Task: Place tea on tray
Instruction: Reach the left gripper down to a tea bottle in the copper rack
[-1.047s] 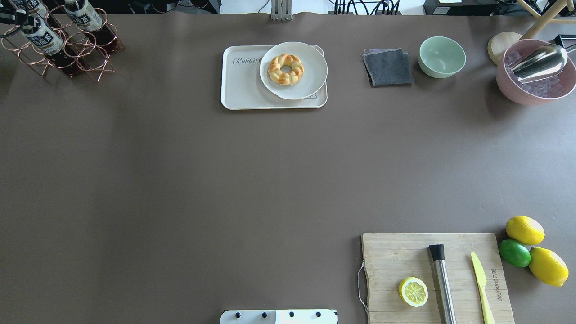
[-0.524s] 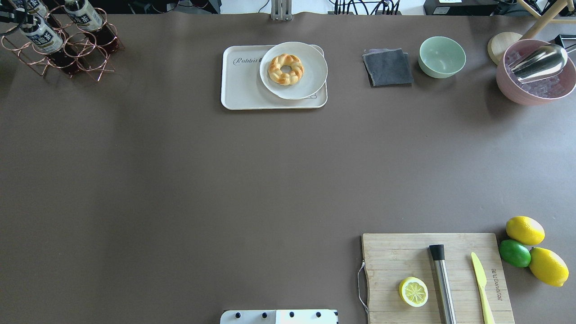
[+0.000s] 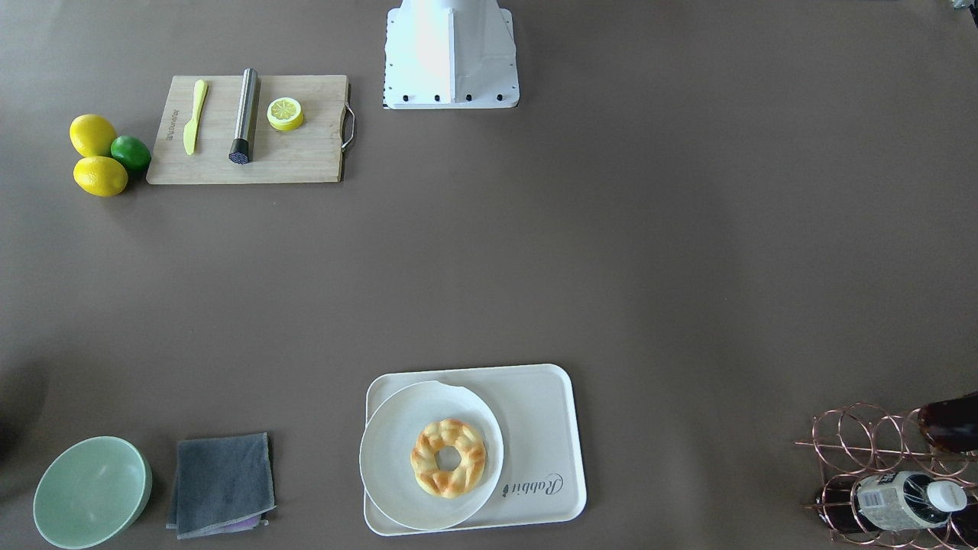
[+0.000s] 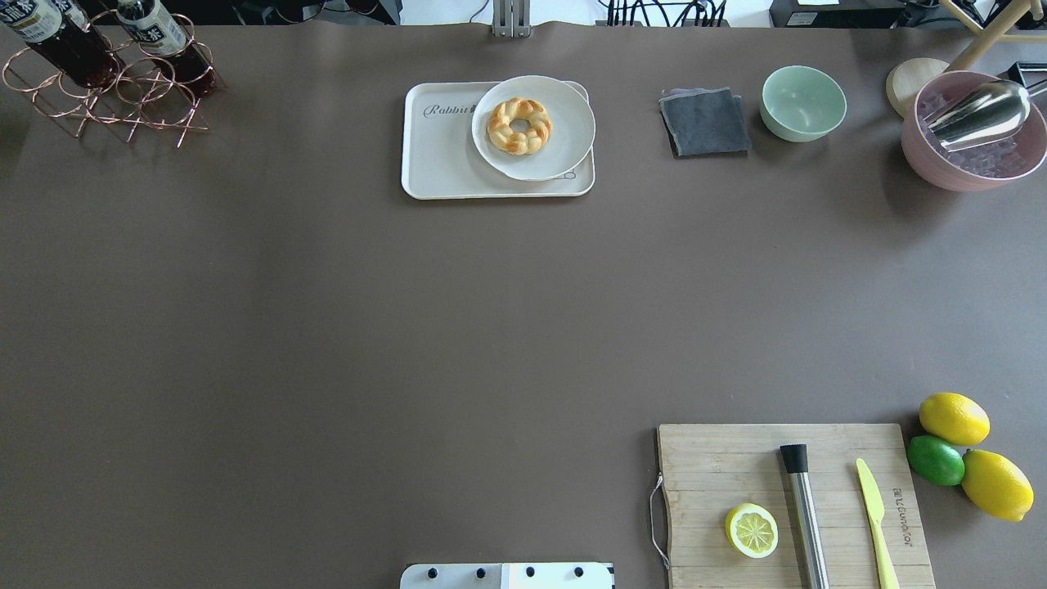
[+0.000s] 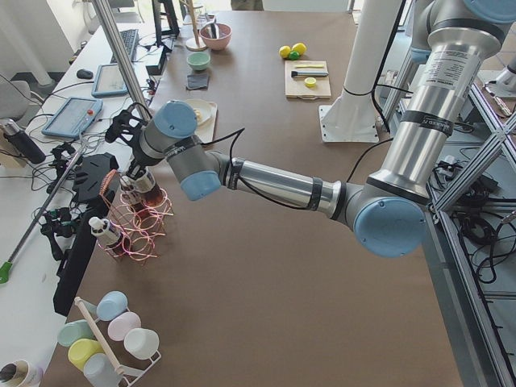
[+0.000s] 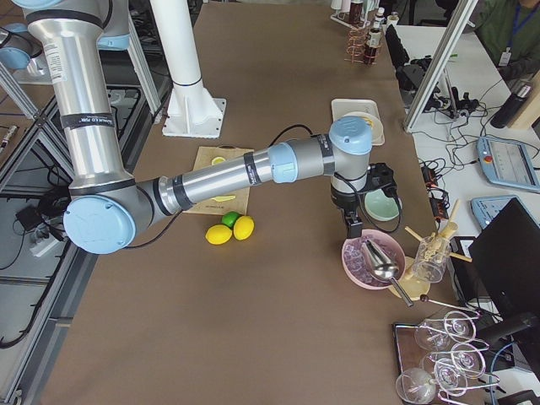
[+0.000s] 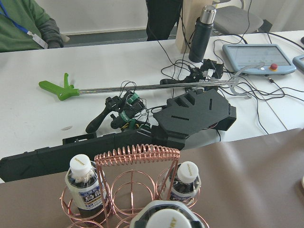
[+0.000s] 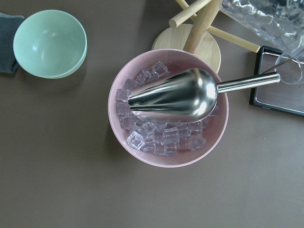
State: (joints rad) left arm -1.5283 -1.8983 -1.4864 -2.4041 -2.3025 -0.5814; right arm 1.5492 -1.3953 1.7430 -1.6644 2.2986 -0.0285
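The cream tray (image 4: 442, 159) with the "Rabbit" print lies at the far middle of the table, at the near middle in the front-facing view (image 3: 544, 428). A tea bottle (image 4: 45, 37) tilts above the copper wire rack (image 4: 123, 110) at the far left corner, and a second tea bottle (image 4: 152, 29) rests in the rack. In the exterior left view my left gripper (image 5: 135, 173) is at the rack on a dark bottle (image 5: 146, 185); it is shut on the bottle. A white cap (image 7: 165, 219) fills the left wrist view's lower edge. My right gripper (image 6: 352, 226) hovers over the pink bowl; its state is unclear.
A round white plate (image 4: 564, 135) with a braided doughnut (image 4: 519, 125) covers the tray's right part. A grey cloth (image 4: 705, 123), a green bowl (image 4: 803, 102) and a pink ice bowl (image 4: 973, 168) with a metal scoop stand right. A cutting board (image 4: 736, 466) and citrus lie near right.
The tea bottle at the rack's near left has risen and moved toward the far left corner. The dark gripper part seen beside it earlier has left the overhead view.
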